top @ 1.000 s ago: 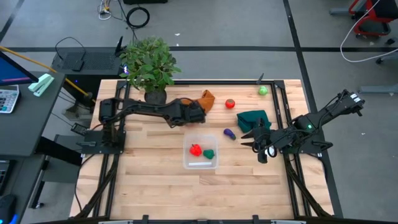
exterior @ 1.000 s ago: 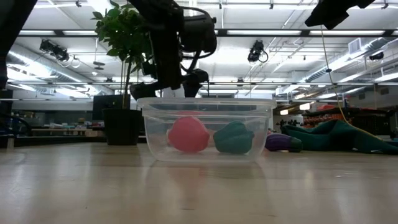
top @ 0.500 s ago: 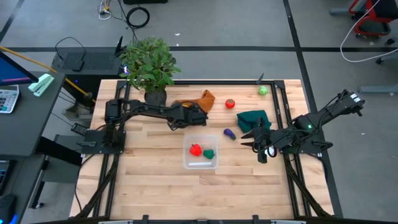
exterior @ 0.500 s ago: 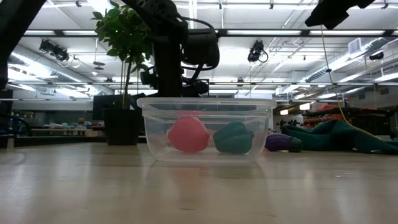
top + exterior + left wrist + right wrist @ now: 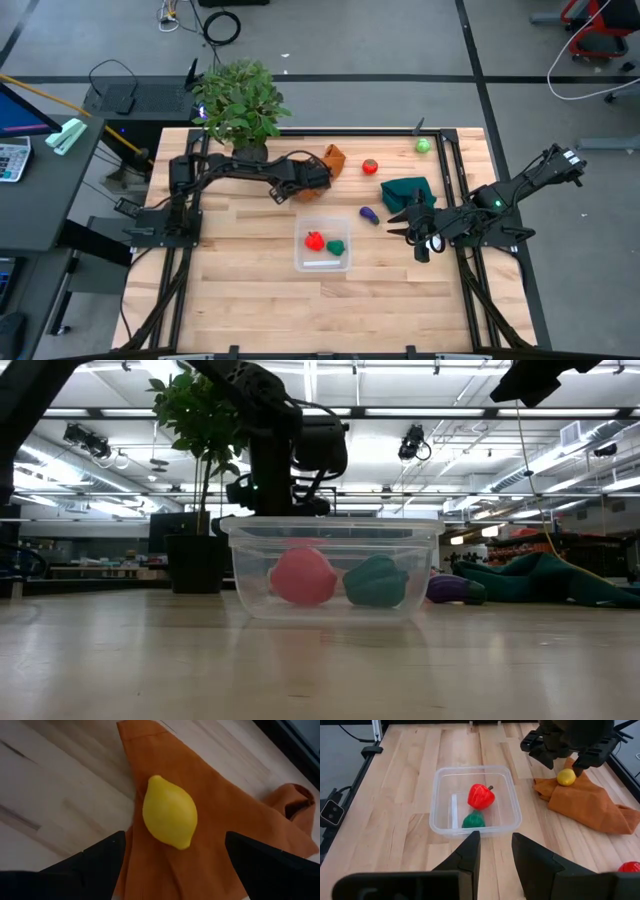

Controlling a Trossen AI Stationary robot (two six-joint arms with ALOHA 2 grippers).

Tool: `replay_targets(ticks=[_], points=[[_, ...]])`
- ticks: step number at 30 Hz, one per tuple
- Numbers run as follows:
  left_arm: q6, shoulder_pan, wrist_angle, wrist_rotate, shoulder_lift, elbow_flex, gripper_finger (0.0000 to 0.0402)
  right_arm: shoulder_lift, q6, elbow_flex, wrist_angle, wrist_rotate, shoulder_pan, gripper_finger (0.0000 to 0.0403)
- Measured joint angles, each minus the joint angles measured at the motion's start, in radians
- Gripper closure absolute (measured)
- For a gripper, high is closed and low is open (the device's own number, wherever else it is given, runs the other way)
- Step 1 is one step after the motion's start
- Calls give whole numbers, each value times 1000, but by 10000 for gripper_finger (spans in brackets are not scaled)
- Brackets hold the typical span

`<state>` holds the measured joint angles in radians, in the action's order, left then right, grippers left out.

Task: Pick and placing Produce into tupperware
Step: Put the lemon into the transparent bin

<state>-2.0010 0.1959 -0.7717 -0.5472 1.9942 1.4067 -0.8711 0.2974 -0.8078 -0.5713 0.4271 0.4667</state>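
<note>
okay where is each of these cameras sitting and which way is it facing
High: overhead, looking straight down; both arms, tupperware.
Low: table height, looking level through the tupperware; left arm behind.
Left wrist: over the lemon on orange cloth; left gripper open.
Right wrist: looks across the table; right gripper.
Both wrist views share the lemon.

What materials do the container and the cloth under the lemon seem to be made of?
Container: seemingly clear, glossy plastic; the red and green produce shows through its walls, and its rim catches the light.
Orange cloth: apparently matte woven fabric; it lies in soft folds with a stitched hem under the lemon.
</note>
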Motion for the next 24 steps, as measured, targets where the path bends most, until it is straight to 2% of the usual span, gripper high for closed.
replay_targets(ticks=[3, 8, 24], points=[[2, 13, -3, 4, 0, 0, 54, 0, 0, 0, 0, 0, 0, 325], [47, 39, -3, 70, 0, 0, 54, 0, 0, 0, 0, -1, 0, 325], [102, 84, -4, 105, 0, 0, 54, 0, -1, 0, 0, -3, 0, 325]])
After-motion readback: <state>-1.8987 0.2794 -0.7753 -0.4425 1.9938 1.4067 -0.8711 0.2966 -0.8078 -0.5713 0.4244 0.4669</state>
